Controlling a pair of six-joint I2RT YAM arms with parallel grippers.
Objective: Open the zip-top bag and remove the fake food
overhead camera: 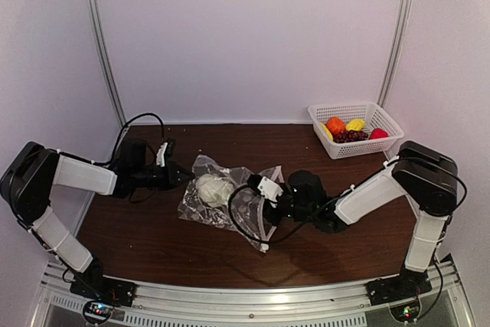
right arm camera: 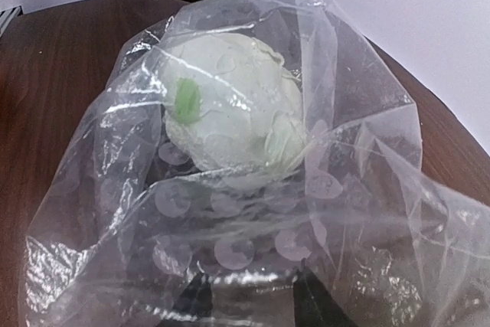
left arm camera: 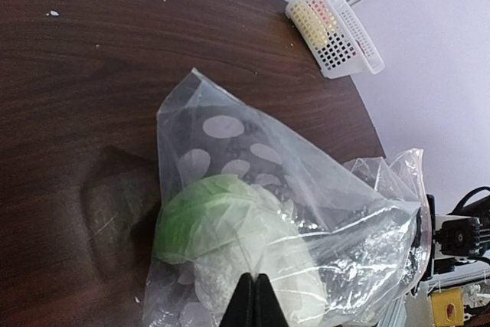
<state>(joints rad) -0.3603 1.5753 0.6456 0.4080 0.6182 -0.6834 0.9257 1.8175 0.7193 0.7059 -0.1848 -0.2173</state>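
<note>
- Table (overhead camera: 153,235): dark wood top; everything below sits on it.
- Zip-top bag (overhead camera: 200,206): mid-table, between my two arms. Clear crinkled film, puffed up rather than flat. Its long axis runs from far-left to near-right. The pale strip (overhead camera: 262,229) on the near-right edge I take to be the zip, so the mouth faces my right arm.
- Basket (overhead camera: 367,147): white mesh, far right corner, well apart from the bag. It holds orange, yellow, red and dark purple fake food (overhead camera: 350,136).
- White-and-green piece (overhead camera: 213,188): round, pale, with a green patch, like a toy cabbage. It is the only item I see inside the bag, lying toward the far-left end.
- Right gripper (overhead camera: 268,189): at the bag's right side. In the wrist view its fingers stand apart with film draped across them. The piece lies straight ahead of them, deeper in the bag.
- Left gripper (overhead camera: 184,176): at the bag's far-left corner, nearer to the piece. Its fingers are pressed together, apparently pinching the film.
- Judgement: the right arm's reach goes left, along the bag's long axis.
</note>
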